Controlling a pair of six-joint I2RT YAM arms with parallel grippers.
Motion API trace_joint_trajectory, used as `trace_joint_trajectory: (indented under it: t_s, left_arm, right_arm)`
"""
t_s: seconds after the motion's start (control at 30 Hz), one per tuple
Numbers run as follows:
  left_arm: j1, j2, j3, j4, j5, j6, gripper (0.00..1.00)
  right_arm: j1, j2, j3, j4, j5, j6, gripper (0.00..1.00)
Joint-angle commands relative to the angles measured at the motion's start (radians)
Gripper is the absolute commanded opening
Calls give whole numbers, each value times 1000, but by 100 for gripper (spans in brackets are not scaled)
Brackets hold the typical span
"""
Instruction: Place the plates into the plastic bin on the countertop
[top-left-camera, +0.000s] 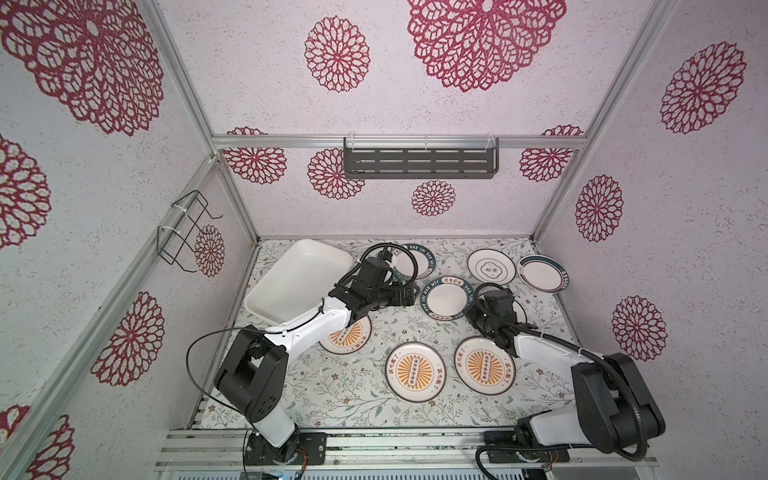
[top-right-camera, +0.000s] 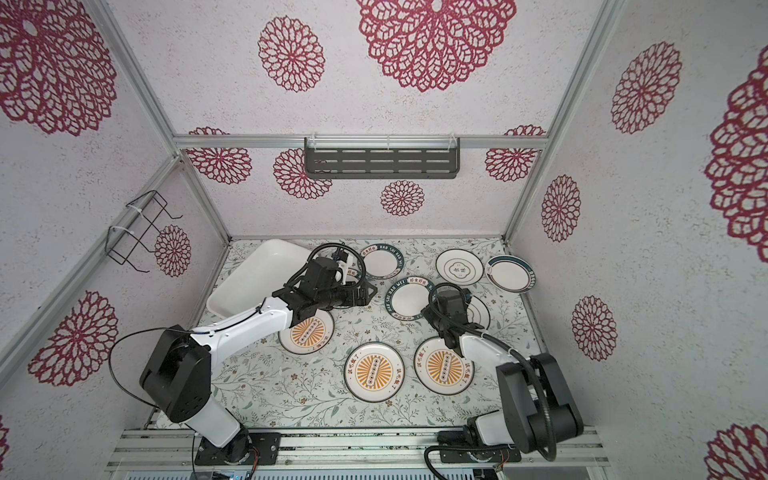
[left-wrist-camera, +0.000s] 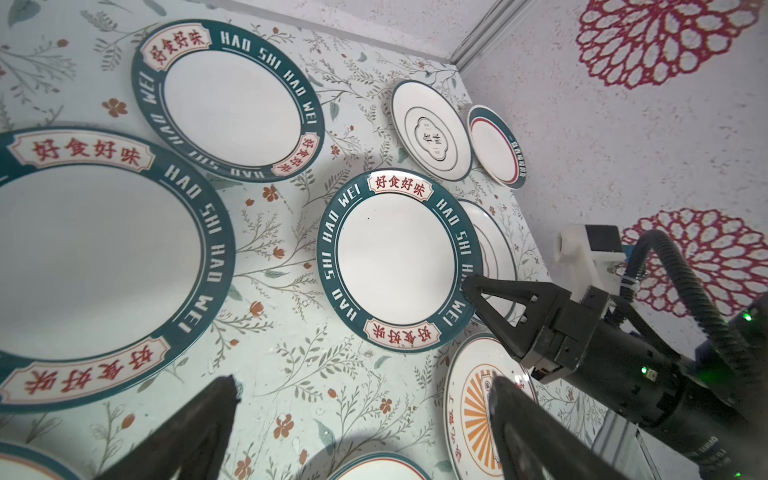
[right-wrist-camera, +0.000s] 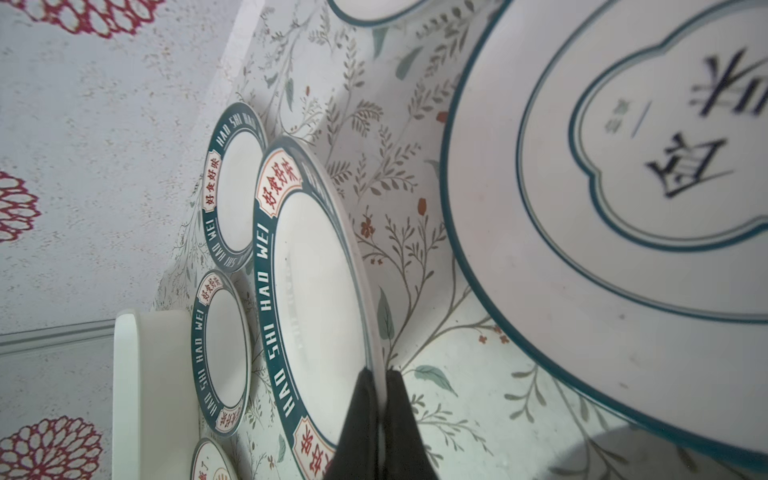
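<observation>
right pincer (right-wrist-camera: 380, 375) pinches teal plate (right-wrist-camera: 316, 299) rim

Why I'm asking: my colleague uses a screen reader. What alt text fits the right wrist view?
The right gripper is shut on the rim of a teal-lettered plate, seen close up. On the leafy countertop beyond lie a ring-marked plate, two more lettered plates and a corner of the white plastic bin.
</observation>
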Motion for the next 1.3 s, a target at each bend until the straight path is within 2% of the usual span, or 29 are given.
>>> trace_joint_trajectory:
  t_s: [0.0,0.13,0.23,0.37,0.57,0.63,0.77,0.93,1.03,1.17,1.2,1.27]
  left_arm:
    - [14,33,34,-32,69,33,97]
    - [43,68,64,-16,159,14,100]
    - [76,110,92,0,247,-12,95]
    - [107,153,109,39,302,-45,91]
    - [124,197,117,96,376,-79,77]
    - [125,208,123,105,392,-86,70]
    - [127,220,116,162,432,-129,45]
    - [132,205,91,207,429,-163,14]
    - [139,198,68,248,435,-204,4]
    - [155,183,26,337,446,-285,0]
    - [160,175,15,355,436,-303,0]
    - [170,160,1,356,413,-321,0]
  right_arm:
    - [-4,-92,49,-77,6,-102,0]
    - [-7,-153,44,-17,-68,-133,0]
    - [-15,-171,44,19,-110,-141,0]
    - [-22,-178,31,97,-191,-125,0]
    - [-27,-171,-7,250,-286,-61,0]
    - [-27,-159,-12,285,-310,-43,0]
    - [-27,-133,-29,352,-342,-8,0]
    - [-27,-128,-38,361,-341,-2,0]
    - [-27,-127,-44,366,-340,-1,0]
    - [-27,-119,-58,396,-342,9,0]
    - [-27,-116,-60,401,-344,8,5]
    - [-27,-111,-63,403,-340,8,29]
